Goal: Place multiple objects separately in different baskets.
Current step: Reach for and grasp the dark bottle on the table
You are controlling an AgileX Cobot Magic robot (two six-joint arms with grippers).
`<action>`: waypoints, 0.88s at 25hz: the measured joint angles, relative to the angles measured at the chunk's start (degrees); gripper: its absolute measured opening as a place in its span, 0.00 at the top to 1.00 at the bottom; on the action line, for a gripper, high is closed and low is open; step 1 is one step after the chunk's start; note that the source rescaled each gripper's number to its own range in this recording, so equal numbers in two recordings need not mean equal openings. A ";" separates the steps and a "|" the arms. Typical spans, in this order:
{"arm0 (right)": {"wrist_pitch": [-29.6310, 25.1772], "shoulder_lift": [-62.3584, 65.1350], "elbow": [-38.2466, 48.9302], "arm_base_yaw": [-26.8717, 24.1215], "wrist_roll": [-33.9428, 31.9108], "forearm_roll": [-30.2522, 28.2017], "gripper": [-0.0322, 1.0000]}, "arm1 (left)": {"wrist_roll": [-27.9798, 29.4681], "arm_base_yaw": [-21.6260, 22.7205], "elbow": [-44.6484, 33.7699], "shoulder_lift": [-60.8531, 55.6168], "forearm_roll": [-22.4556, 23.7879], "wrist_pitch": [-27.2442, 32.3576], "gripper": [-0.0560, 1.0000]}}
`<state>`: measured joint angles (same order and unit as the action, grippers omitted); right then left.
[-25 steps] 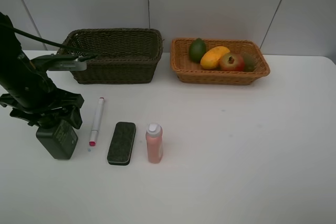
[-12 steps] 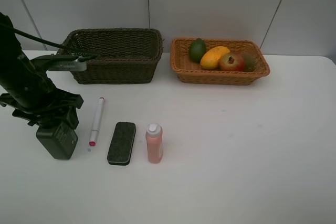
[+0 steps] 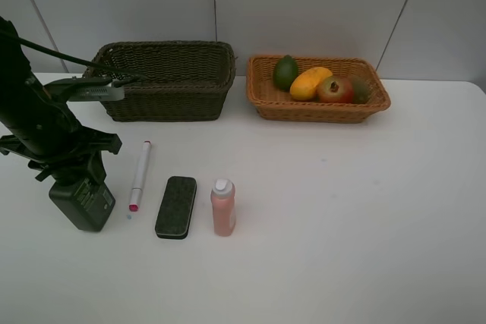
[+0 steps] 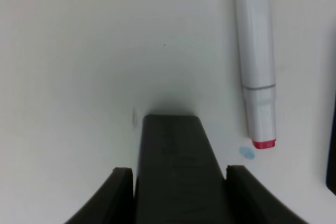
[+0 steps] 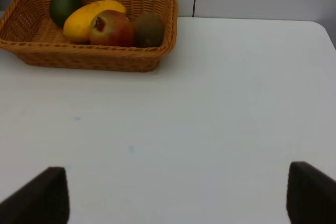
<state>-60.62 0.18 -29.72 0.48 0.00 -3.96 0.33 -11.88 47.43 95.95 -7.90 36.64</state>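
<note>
- Our left gripper point(image 3: 76, 181) has its jaws closed on the dark green block, at the lower left of the high view.
- Our right gripper point(image 5: 178, 195) holds its jaws wide apart.
- The white pink-tipped marker point(image 3: 140, 175), dark eraser pad point(image 3: 176, 206) and small pink bottle point(image 3: 222, 207) sit in a row right of it.
- The orange-tan wicker basket point(image 3: 319, 110), at the upper right, holds the green avocado point(image 3: 285, 71), yellow-orange mango point(image 3: 310, 83), red pomegranate point(image 3: 334, 89) and brown kiwi point(image 3: 359, 90).

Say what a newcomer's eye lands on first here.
First is the left gripper, closed around the dark green block at the table's left side. Next is the orange-tan basket at the back right, bright with four fruits, with the dark basket beside it. In front of the dark basket lies a row: white marker, dark eraser pad and small pink bottle.
</note>
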 joint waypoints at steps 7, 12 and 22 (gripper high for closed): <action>0.00 0.00 0.00 0.00 0.00 0.00 0.00 | 0.00 0.00 0.00 0.00 -0.25 0.00 0.61; 0.00 0.00 0.00 0.00 -0.31 0.00 0.00 | 0.00 0.00 0.37 0.00 -0.61 0.81 0.61; 0.00 0.00 0.00 0.00 0.00 0.00 0.00 | 0.04 0.00 9.32 0.46 -0.63 12.16 0.61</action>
<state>-60.62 0.18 -29.72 0.48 0.00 -3.96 0.37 -11.88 56.75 96.41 -8.53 48.80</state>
